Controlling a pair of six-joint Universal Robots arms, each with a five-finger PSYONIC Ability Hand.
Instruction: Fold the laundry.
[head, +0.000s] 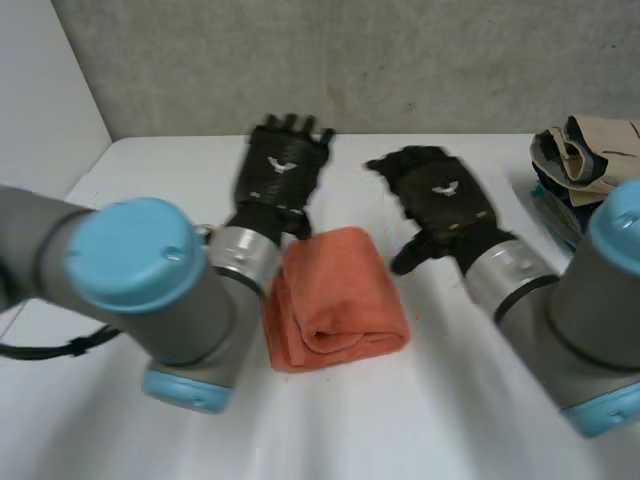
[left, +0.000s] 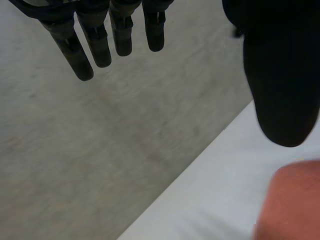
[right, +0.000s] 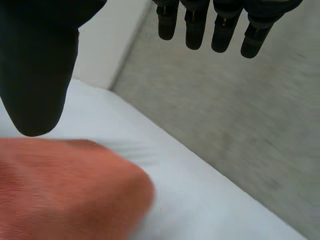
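Folded orange towel (head: 335, 298) is seen on the table (head: 400, 425) between left hand (head: 283, 165) and right hand (head: 437, 195), both spread and empty; the fold could be dragged open if the left wrist at its edge is swept sideways.

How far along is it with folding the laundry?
Done: the orange cloth lies folded into a compact bundle on the table. In hand: nothing; the left hand and right hand are open, just beyond the cloth. Left: the heap of clothes at the table's right edge, possibly waiting to be folded.
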